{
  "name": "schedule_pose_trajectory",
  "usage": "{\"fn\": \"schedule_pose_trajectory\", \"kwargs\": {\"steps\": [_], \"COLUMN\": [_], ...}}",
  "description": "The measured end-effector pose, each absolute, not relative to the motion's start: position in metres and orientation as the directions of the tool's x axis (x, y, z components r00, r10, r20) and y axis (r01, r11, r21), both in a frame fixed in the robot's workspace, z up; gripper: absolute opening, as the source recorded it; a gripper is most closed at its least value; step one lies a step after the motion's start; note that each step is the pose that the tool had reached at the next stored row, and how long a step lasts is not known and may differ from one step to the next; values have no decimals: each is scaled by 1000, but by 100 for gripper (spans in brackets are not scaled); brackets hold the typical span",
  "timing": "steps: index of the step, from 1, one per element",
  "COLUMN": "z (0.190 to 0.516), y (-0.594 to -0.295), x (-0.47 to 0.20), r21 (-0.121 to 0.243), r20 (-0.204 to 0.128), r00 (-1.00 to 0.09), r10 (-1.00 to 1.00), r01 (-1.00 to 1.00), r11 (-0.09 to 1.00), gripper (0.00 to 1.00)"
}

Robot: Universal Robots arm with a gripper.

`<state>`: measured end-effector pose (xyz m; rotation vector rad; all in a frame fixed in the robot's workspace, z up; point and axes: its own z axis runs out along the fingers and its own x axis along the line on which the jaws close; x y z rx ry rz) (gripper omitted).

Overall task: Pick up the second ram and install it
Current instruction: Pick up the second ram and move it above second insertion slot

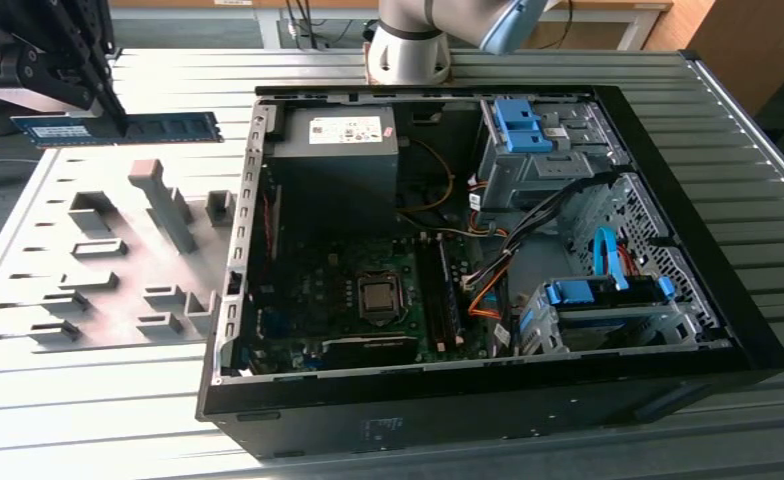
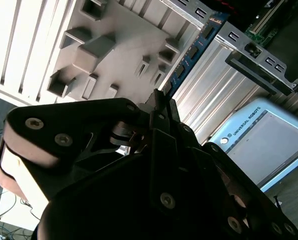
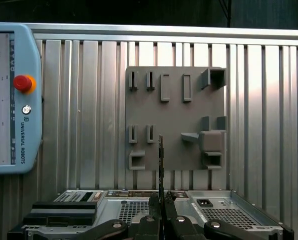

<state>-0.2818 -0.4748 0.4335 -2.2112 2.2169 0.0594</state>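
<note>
Pinching the thin, flat blue second ram (image 1: 172, 127) near its middle, the black gripper (image 1: 115, 125) is holding it level above the grey moulded holder plate (image 1: 99, 290); the ribbed aluminium bench (image 1: 125, 410) is carrying an open black computer case (image 1: 499, 405).

Ribbed silver table (image 1: 85, 430) across the whole exterior view. Bears at the left of the frame a flat grey holder plate (image 1: 65, 180) with raised blocks and slots; at centre and right, just beside it, an open black computer case (image 1: 499, 410). At top centre, pale robot base (image 1: 410, 50) standing by the case's far wall.
</note>
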Motion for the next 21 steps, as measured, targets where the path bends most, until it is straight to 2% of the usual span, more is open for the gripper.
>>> {"fn": "schedule_pose_trajectory", "kwargs": {"steps": [21], "z": [433], "y": [-475], "x": [-254], "r21": [20], "r20": [-34], "r00": [-3], "r10": [-999], "r01": [-1000], "r11": [2], "gripper": [14]}}
